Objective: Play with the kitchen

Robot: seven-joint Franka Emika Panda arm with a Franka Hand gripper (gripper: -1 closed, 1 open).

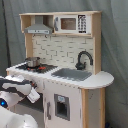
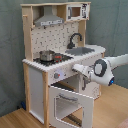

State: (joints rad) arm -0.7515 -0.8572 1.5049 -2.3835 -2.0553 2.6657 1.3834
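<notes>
Kitchen (image 2: 60,60): upright against grey backdrop, on wood floor
Oven door (image 2: 70,105): swung down, open
Pot (image 2: 47,55): on hob (image 2: 52,59), left of sink (image 2: 82,50) in the second exterior view
Gripper (image 2: 76,66): at counter's front edge above door; finger state cannot be told

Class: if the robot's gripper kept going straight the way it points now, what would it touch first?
Probably the white front panel of the pale wooden toy kitchen, just under the hob, above the open oven door. The gripper points at it, though depth is unclear.
</notes>
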